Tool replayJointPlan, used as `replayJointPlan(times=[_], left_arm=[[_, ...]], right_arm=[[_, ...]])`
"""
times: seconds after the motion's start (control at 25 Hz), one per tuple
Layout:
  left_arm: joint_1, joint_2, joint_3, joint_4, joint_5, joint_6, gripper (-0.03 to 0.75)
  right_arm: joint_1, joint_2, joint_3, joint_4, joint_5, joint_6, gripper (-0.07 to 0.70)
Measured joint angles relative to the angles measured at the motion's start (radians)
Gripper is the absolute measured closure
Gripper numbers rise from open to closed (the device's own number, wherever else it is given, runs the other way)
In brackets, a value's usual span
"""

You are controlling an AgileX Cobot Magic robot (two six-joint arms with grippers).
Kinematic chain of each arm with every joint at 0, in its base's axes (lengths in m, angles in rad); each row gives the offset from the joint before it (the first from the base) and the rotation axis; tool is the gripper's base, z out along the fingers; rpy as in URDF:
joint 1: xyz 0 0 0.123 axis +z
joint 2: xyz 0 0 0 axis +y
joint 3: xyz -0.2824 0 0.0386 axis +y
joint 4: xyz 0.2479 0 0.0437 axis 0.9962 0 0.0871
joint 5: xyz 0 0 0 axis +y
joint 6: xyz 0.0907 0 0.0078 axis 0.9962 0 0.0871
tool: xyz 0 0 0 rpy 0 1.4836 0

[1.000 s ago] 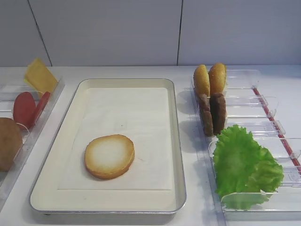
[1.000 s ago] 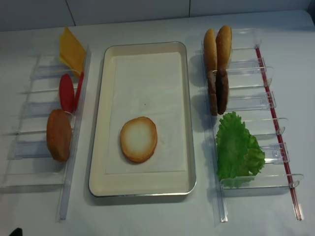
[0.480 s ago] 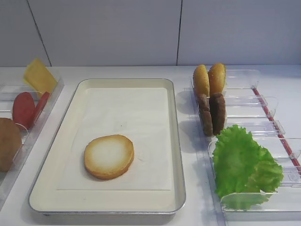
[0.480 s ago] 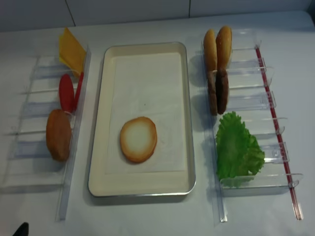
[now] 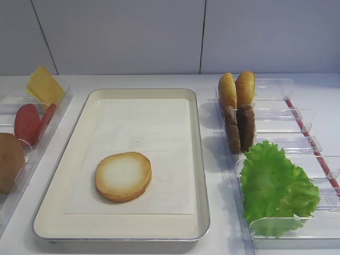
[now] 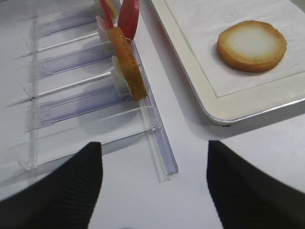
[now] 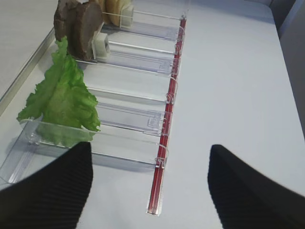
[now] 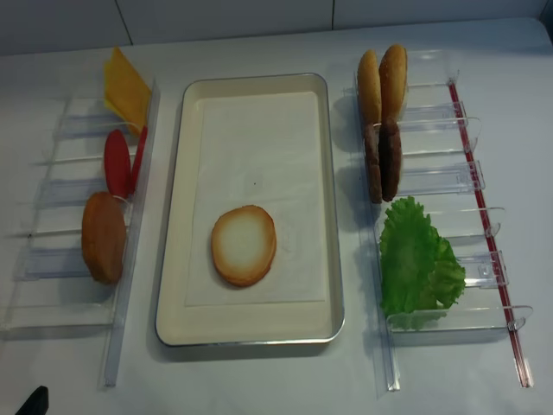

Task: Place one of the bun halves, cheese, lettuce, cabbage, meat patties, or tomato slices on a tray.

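A round bun half with a pale cream cut face and toasted golden rim lies flat, face up, on the white paper liner of the large cream tray with a silver metal rim, toward the tray's near end. Left of the tray, a clear plastic divided holder carries a yellow cheese square, red tomato discs and a darker brown bun. Right of the tray stand two dark meat patties and ruffled green lettuce. The left gripper hovers near the tray's corner, jaws wide, empty. The right gripper is likewise spread, holding nothing.
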Motion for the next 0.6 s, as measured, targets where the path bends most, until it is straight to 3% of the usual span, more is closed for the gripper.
replayJointPlan(times=[0.6], left_arm=[[0.000, 0.000, 0.000, 0.001, 0.000, -0.006, 0.259]], right_arm=[[0.000, 0.000, 0.000, 0.000, 0.000, 0.000, 0.113]])
